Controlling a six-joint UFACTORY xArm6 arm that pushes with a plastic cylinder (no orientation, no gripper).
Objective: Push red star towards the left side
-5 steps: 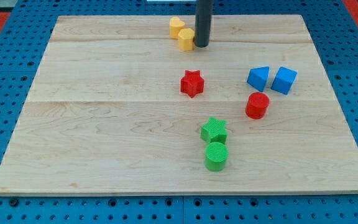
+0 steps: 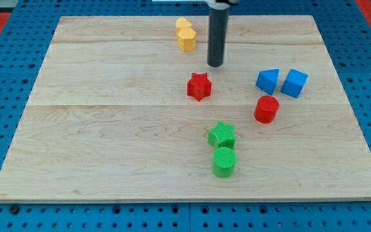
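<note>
Hovering near red star [image 2: 198,86], my tip [image 2: 216,64]; yellow blocks [image 2: 185,35] beyond; no hand shows.

A straight dark grey rod; my tip [image 2: 216,64] blunt, round.

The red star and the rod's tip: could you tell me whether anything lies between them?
Nothing does. In the camera view, my tip sits just up and to the view's right of the red star, apart from it, with only bare wooden board between.
</note>
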